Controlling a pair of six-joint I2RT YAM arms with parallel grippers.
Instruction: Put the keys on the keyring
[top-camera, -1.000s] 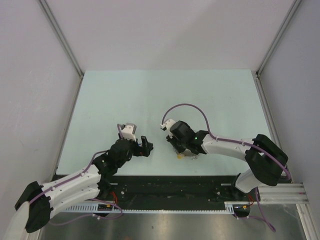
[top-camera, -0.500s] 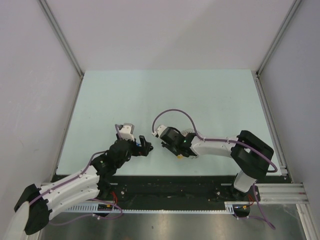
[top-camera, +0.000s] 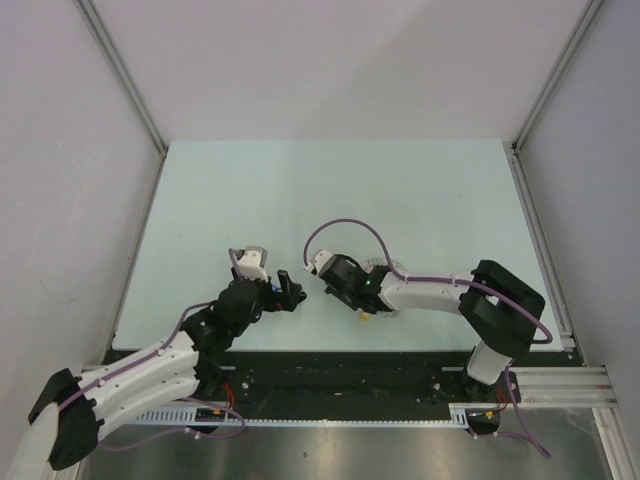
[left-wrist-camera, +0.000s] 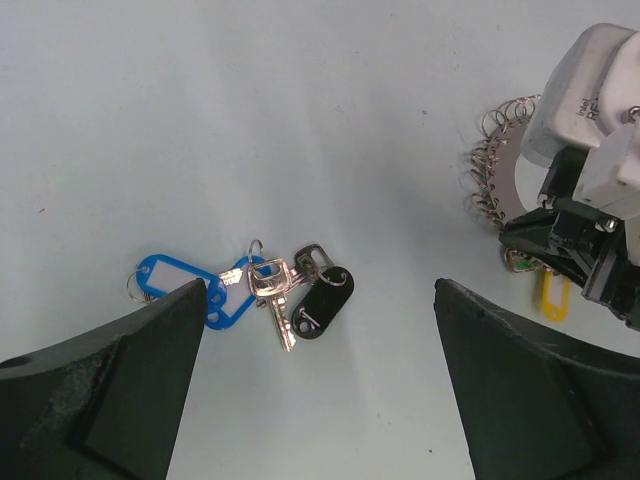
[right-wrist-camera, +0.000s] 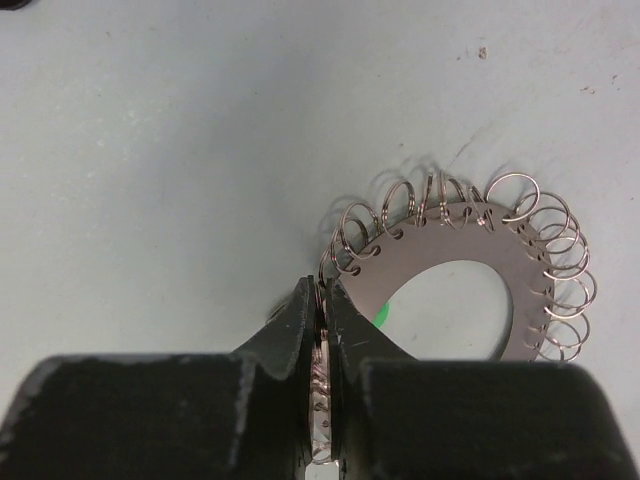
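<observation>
Pinching the keyring (right-wrist-camera: 450, 290) by its rim in the right claw (right-wrist-camera: 323, 312); hovering the left claw (left-wrist-camera: 318, 335), spread wide, over the keys (left-wrist-camera: 272, 290).
Bunched on the worktop (left-wrist-camera: 300, 120) between the spread fingers, nearer the left one, blue tag (left-wrist-camera: 165, 278) partly hidden behind it, black tag (left-wrist-camera: 322, 300) in the open. Probably light, stiff and slippery, likely to skate on the smooth surface; best taken across a plastic tag or a key's head, not the thin blade. Clamped on the keyring's near edge, jaws shut tight on metal, the rest seemingly flat just beyond the fingertips, fringed with small wire loops (right-wrist-camera: 560, 260); thin, rigid, apt to pivot. Well apart from the keys, off to their right in the left wrist view.
</observation>
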